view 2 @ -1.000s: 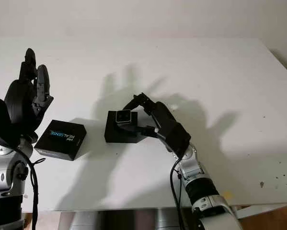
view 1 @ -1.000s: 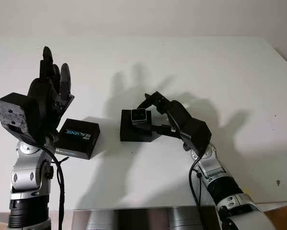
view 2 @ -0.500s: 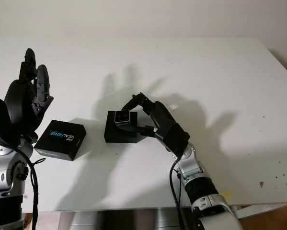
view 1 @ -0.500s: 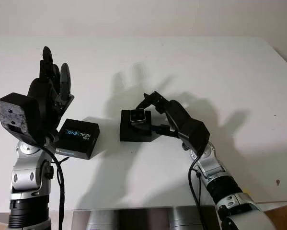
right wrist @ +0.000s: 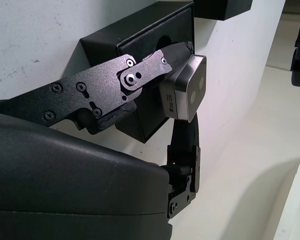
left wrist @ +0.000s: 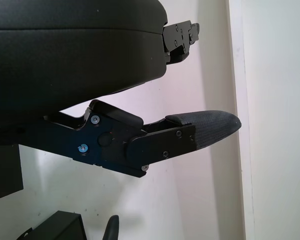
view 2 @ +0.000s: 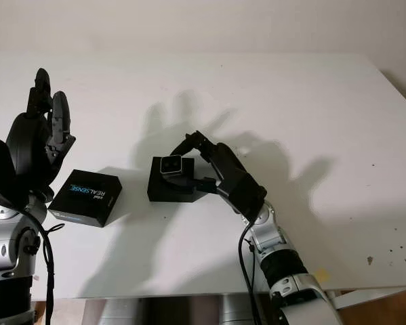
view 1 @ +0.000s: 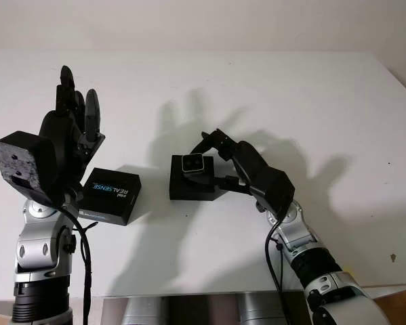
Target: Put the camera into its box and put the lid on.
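1. Silver-faced camera (view 1: 193, 163) is pinched in your right hand (view 1: 219, 157), held just above the open black box (view 1: 191, 185) near the middle of the white table (view 1: 291, 101). It isn't seated yet.
2. In the right wrist view one finger (right wrist: 139, 75) lies across the camera body and another (right wrist: 185, 150) comes up under it, so the fingers are closed on the camera (right wrist: 185, 89) with the lens face pointing away from the box.
3. My read: you're at the lowering step. Square the camera's long sides to the box cavity before you descend. It looks a bit tilted against the box rim, and a corner could catch.
4. Lower slowly and straight. The box is light and sits loose on the table, so any sideways push will likely slide it.
5. Release only once the camera bottoms out. Open the fingers just enough to clear, then lift straight up so a finger doesn't drag the camera back out.
6. Lid (view 1: 109, 196), the black one with printed lettering, lies on the table to the left of the box, apart from it.
7. Your left hand (view 1: 70, 125) hangs raised above the lid's far left edge, open, holding nothing. It's well placed for the lid pickup after the camera is in.
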You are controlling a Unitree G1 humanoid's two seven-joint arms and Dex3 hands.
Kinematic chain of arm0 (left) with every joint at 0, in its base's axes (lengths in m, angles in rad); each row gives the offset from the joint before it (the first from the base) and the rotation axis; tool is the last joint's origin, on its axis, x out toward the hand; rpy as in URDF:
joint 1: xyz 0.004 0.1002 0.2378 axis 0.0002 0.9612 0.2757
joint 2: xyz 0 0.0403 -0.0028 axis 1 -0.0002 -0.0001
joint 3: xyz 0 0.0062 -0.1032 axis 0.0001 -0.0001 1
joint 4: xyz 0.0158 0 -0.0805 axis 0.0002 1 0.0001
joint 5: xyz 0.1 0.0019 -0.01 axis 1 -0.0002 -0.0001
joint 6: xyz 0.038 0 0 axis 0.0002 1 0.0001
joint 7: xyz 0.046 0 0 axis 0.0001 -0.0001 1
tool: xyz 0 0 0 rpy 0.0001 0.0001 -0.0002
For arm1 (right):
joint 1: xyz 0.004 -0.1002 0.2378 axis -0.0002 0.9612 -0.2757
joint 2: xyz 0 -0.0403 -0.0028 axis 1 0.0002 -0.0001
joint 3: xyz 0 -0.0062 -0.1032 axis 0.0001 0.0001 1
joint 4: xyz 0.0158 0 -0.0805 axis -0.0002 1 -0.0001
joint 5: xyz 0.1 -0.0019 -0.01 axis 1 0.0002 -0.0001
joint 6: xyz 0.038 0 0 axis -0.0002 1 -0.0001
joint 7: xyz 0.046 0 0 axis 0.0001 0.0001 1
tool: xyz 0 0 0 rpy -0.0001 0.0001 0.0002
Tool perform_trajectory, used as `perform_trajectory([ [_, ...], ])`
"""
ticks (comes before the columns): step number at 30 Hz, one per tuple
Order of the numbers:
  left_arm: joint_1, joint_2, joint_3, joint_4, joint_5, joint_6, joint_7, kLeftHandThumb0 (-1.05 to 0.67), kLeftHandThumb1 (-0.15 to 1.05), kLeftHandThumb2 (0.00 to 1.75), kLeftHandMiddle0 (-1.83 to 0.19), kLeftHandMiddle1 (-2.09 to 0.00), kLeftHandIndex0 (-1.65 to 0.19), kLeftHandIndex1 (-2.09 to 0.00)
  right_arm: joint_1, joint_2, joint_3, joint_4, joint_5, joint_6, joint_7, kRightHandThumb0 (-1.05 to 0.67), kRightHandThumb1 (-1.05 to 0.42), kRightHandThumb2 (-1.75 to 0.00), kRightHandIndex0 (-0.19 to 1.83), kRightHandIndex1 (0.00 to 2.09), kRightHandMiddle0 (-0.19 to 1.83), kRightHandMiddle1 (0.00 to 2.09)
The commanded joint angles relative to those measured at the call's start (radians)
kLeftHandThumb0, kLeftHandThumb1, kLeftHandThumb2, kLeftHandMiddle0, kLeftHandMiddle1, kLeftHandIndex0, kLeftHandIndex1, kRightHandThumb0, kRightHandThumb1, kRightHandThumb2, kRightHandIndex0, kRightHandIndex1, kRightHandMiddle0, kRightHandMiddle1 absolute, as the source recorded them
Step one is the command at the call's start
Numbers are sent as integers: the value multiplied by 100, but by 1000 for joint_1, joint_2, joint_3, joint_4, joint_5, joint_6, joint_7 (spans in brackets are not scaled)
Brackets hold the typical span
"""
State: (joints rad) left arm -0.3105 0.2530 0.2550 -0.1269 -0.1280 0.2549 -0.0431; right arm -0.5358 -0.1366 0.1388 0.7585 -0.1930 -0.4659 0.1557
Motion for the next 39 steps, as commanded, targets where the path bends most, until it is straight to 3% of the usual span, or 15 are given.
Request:
perform_trajectory([
  [1,13,1,4,-22,-4,-1,0,-70,105,64,19,0,19,0,7,7,10,8,-3,10,3,-43,-94,-5,24,5,31,161],
  [30,15,6,5,-25,-4,0,-5,-70,105,64,19,0,19,0,27,1,27,0,-25,12,-30,-47,-95,-6,22,5,26,158],
  [31,15,6,6,-25,-5,1,-5,-70,105,64,19,0,19,0,28,-1,28,-4,-28,21,-29,-48,-95,-5,21,5,23,150],
  [36,16,8,7,-27,-5,2,-7,-70,105,64,19,0,19,0,31,-10,35,-26,-37,57,-17,-59,-94,-5,10,5,19,70],
  [39,17,9,7,-29,-5,4,-9,-69,105,64,19,0,19,0,33,-13,35,-38,-39,71,-16,-59,-94,-5,5,4,20,52],
])
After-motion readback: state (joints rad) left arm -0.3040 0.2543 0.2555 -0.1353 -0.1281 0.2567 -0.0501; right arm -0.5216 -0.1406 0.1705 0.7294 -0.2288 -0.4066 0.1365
